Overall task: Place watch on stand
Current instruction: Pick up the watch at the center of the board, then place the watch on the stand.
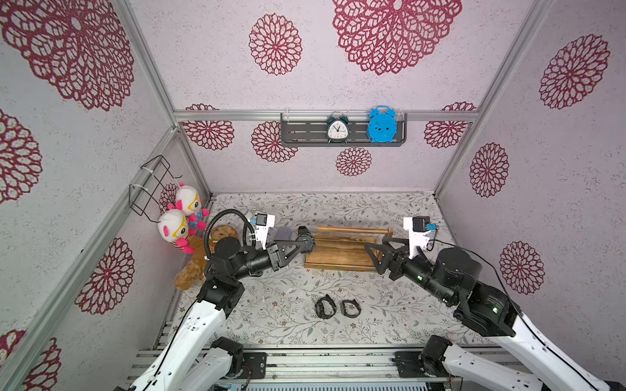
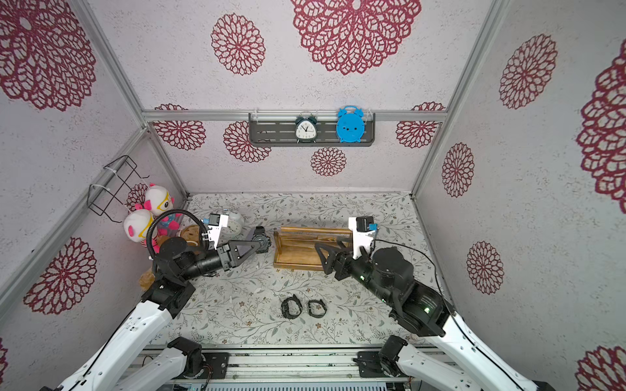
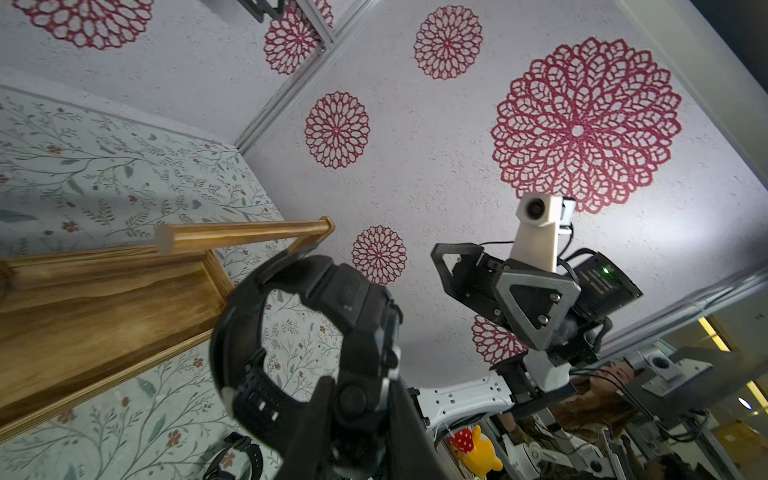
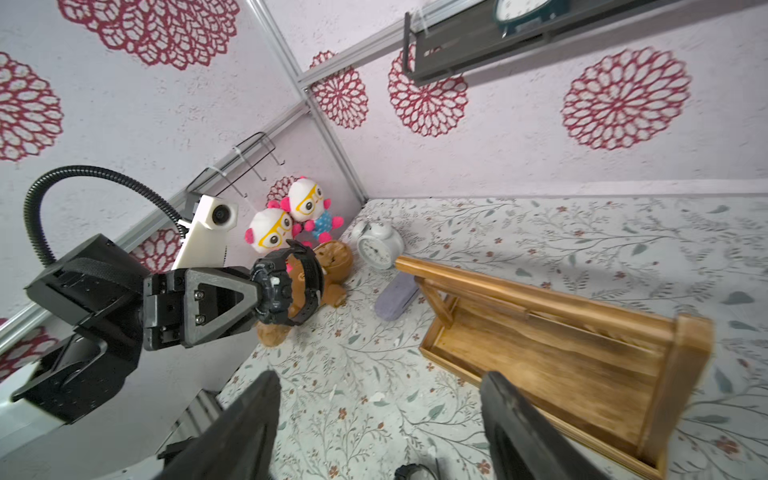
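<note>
Left claw (image 3: 354,400) tight on watch (image 3: 360,305)

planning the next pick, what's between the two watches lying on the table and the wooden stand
Nothing but bare floral cloth lies between the two watches and the stand; both top views show that stretch.

White arm links (image 1: 196,325), black joints (image 1: 457,269) — white camera mounts (image 1: 417,237), a ribbed black hose (image 4: 83,169) on the left.

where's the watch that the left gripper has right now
In both top views the watch is clamped in the left gripper, raised off the table just beside the end of the stand nearer the plush toys, not yet on its bar.
</note>
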### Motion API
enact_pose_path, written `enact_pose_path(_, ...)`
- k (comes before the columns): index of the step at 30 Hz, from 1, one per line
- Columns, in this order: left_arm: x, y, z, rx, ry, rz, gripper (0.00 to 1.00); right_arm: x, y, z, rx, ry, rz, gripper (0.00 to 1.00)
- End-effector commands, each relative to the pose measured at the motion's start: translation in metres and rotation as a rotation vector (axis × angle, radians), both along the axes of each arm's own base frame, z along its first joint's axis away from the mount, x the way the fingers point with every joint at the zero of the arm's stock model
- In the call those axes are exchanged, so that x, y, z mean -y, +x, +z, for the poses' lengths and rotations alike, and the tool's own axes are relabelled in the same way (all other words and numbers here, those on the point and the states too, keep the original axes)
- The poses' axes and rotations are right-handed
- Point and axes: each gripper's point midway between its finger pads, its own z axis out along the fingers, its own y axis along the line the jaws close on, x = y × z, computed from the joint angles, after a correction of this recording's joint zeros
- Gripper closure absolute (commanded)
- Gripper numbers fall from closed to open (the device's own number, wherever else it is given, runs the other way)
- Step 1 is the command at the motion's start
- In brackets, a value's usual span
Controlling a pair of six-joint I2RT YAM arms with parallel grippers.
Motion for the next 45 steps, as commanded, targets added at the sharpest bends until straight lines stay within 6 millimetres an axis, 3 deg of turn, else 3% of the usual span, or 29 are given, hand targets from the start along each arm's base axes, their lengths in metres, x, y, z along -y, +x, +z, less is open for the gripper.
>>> enact_pose_path(1, -0.003, 0.012, -0.008, -0.073, 0.021, -0.007, 1.00, 0.022, 0.007, -0.015, -0.006, -0.097, -0.103, 0.21)
enact_pose_path(7, 0.011, 0.034, -0.018, -0.163, 0.026, -0.084, 1.00, 0.032, 0.005, -0.019, -0.006, -0.092, -0.131, 0.21)
enact_pose_path(24, 0.024, 0.072, -0.033, -0.227, 0.004, -0.102, 1.00, 0.043, -0.005, -0.021, -0.013, -0.071, -0.138, 0.21)
enact_pose_path(32, 0.029, 0.079, -0.026, -0.226, -0.028, -0.087, 1.00, 0.041, -0.005, -0.024, -0.019, -0.060, -0.127, 0.21)
enact_pose_path(45, 0.053, 0.078, -0.032, -0.252, -0.031, -0.126, 1.00, 0.041, -0.008, -0.024, -0.021, -0.057, -0.123, 0.21)
